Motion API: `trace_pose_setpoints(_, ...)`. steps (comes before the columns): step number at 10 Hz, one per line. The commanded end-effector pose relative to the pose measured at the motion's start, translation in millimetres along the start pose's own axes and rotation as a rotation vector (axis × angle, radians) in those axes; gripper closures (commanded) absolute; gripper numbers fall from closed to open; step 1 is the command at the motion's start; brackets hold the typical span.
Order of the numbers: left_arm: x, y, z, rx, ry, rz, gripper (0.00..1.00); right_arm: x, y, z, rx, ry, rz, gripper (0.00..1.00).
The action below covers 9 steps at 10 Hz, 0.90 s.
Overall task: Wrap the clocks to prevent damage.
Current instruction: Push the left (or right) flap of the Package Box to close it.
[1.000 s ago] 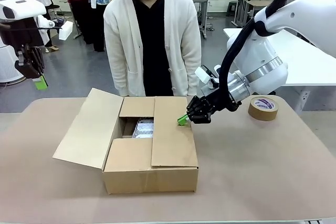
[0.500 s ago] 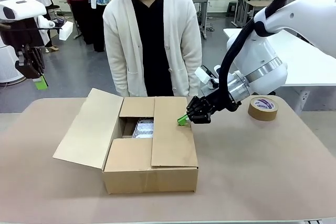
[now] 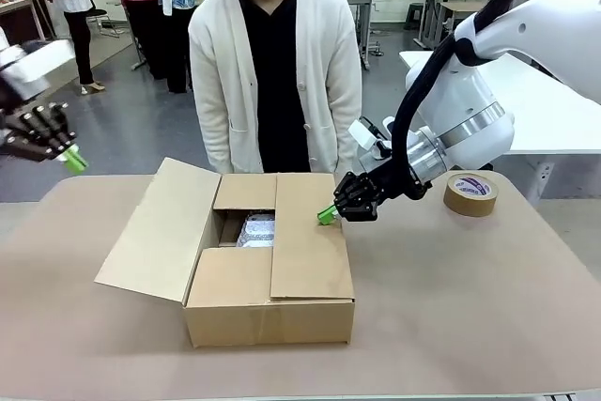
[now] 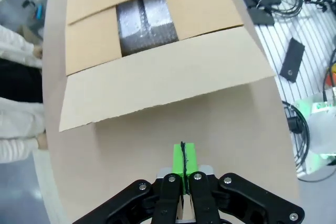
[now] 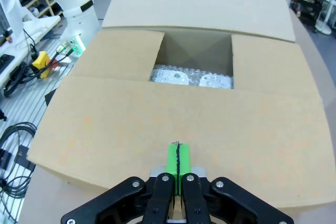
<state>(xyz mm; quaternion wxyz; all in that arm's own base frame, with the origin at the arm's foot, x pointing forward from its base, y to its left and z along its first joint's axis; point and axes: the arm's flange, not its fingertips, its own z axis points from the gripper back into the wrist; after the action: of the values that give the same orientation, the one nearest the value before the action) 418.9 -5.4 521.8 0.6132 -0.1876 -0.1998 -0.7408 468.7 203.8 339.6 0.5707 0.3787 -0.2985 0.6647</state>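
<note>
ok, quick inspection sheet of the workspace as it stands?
Surface: tan table, no spills seen.
Job's things: clocks, a bubble-wrapped bundle, lie inside the cardboard box; three flaps folded in, left flap open outward.
Clutter: tape roll on the table, right of the box.
Grippers: left gripper shut, empty, raised beyond the table's left edge; right gripper shut, empty, tips at the box's right flap.
Cables: black cables on the ribbed metal platform beside the table.
Surroundings: person standing at the far side.

Wrapped clocks (image 3: 255, 229), boxed
Grey-white bundle in clear crinkly bubble wrap, lying low inside the part-open cardboard box (image 3: 268, 319).
</note>
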Motion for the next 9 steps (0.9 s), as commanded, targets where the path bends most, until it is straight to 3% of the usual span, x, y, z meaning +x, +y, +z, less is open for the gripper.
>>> trace_pose_setpoints(1, -39.7, -14.1, -12.1, 0.000, -0.215, 0.055, 1.00, -3.8, -0.6, -3.3, -0.002, 0.003, -0.015, 0.99)
trace_pose_setpoints(4, -58.9, -28.9, -43.2, 0.054, -0.269, 0.182, 1.00, -3.8, -0.6, -3.3, -0.002, 0.003, -0.015, 0.99)
trace_pose_setpoints(6, -34.3, -31.3, -39.8, 0.085, -0.188, 0.186, 1.00, -3.8, -0.6, -3.3, -0.002, 0.003, -0.015, 0.99)
trace_pose_setpoints(7, -68.5, -32.1, -43.2, 0.036, -0.264, 0.168, 1.00, -3.8, -0.6, -3.3, -0.002, 0.003, -0.015, 0.99)
trace_pose_setpoints(9, -68.5, -32.1, -43.2, 0.036, -0.264, 0.168, 1.00, -3.8, -0.6, -3.3, -0.002, 0.003, -0.015, 0.99)
